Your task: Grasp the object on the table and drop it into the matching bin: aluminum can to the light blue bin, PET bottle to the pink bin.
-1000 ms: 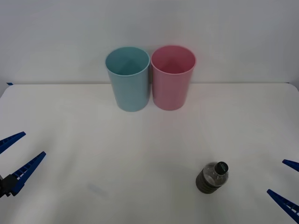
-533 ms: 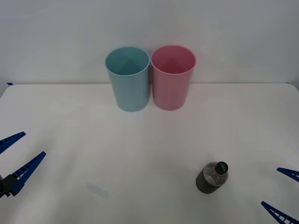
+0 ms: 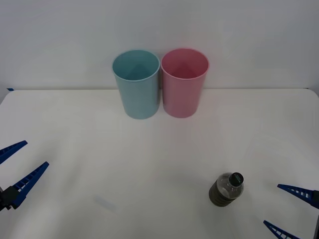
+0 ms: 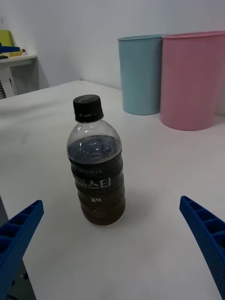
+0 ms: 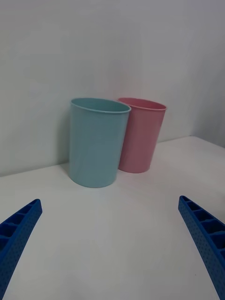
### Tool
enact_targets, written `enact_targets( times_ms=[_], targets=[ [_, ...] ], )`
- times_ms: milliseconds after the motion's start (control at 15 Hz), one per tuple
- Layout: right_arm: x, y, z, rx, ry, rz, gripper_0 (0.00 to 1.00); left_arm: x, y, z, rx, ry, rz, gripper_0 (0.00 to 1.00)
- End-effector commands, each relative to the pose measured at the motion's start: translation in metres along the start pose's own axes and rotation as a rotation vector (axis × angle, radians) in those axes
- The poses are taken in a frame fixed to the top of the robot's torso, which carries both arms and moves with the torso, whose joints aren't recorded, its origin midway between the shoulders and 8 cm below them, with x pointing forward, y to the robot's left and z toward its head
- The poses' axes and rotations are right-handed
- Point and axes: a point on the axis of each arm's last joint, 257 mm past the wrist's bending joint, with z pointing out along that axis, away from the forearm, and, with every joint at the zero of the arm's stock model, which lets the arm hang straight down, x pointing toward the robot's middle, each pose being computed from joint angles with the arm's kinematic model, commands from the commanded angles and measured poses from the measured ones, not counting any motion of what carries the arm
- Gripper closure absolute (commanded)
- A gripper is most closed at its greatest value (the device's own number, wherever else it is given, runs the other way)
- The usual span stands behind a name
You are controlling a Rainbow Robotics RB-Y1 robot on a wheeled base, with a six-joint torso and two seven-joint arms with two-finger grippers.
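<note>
Bottle near spread right claw

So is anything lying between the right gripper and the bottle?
No. In the front view, bare white table separates the open right gripper from the upright PET bottle; the right wrist view shows the same.

The right gripper sits low at the near right of the front view, its two blue ribbed fingers spread wide apart and pointing leftward, with nothing between them touching either pad. In the right wrist view those fingers stand at the two lower corners. The left gripper waits at the near left edge, fingers likewise parted and angled up to the right; its fingers frame the left wrist view
</note>
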Motion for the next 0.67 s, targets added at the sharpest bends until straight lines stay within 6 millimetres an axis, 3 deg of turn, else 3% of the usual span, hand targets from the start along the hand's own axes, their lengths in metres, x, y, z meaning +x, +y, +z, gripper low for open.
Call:
enact_targets(
  times_ms=[67,667],
  targets=[
    [0.009,0.001,0.014,-0.006,-0.008,-0.039,0.00,0.000,0.000,0.000,0.000,0.000,0.000,0.00],
    [0.020,0.011,0.066,0.000,-0.037,-0.055,0.00,0.000,0.000,0.000,0.000,0.000,0.000,0.00]
  ],
)
